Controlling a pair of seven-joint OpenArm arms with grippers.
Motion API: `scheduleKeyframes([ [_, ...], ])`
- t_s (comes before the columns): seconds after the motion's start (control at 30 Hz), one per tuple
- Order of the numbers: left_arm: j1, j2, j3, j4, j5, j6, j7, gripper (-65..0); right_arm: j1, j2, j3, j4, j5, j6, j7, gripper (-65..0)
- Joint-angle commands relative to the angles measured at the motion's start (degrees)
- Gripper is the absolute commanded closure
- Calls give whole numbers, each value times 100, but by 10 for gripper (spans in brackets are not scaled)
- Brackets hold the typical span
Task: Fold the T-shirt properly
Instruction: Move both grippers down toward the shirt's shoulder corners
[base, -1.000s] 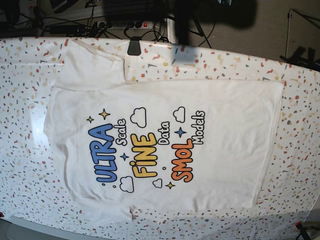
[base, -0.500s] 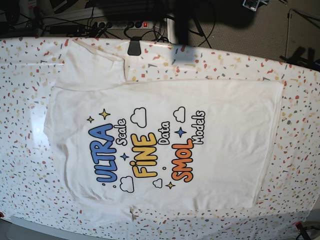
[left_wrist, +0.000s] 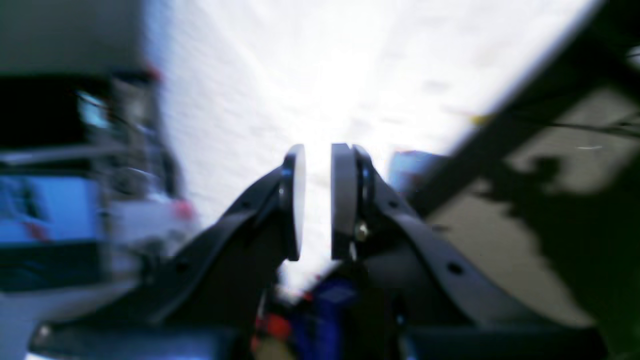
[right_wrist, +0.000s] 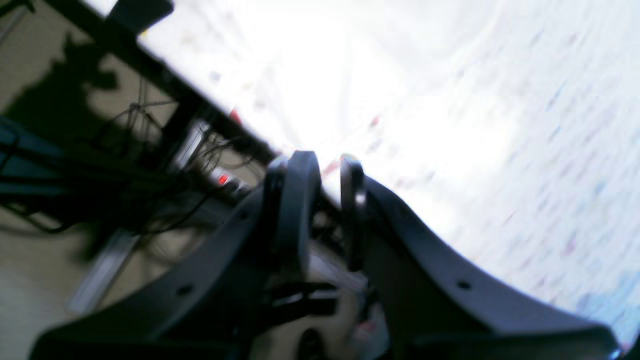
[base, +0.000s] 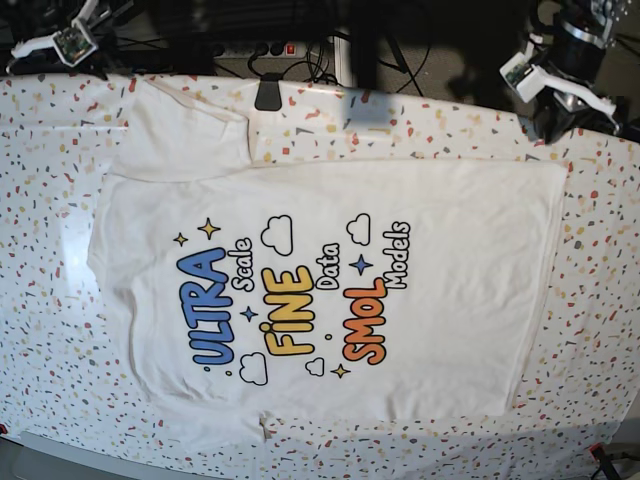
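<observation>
The T-shirt (base: 330, 290) lies flat and print-up across the middle of the speckled table (base: 40, 330), collar toward nine o'clock and hem toward three o'clock, one sleeve (base: 185, 130) spread out at eleven o'clock; the near sleeve at six o'clock looks bunched or tucked under at the table's front edge, and that tuck could be trapped in a fold if it is not smoothed first. No fold looks started, so the whole job is ahead. Farther back, the left claw (left_wrist: 312, 200) hangs over the far hem corner at about two o'clock of the base view, jaws a narrow slot apart and holding nothing; the right claw (right_wrist: 327, 210) is at the far edge near eleven o'clock, beyond the spread sleeve, its jaws likewise narrowly parted and empty. I judge the main risk to be in the pickup: with gaps this slim a claw may skate over thin cloth and miss it, or pinch the table covering along with the shirt and drag both. Both wrist views are smeared, so exact height above the cloth cannot be told. If one side grips and the other misses, the shirt would likely skew and wrinkle the print. Beyond the far edge, the power strip (base: 250, 48) and cables could snag an arm swinging wide
</observation>
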Motion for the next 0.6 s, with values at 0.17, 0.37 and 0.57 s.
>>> scheduleKeyframes([
  [0.17, -640, -597, -22, -87, -531, -914, -162, -232, 372, 223, 48, 120, 35, -28, -358, -121],
  [0.37, -1364, -802, -20, -850, -660, -1054, -570, -232, 461, 227, 48, 120, 35, -52, -393, -121],
  [0.57, -2004, -804, -7, -1641, -658, -1244, -568, -232, 691, 227, 48, 120, 59, -68, -398, -121],
])
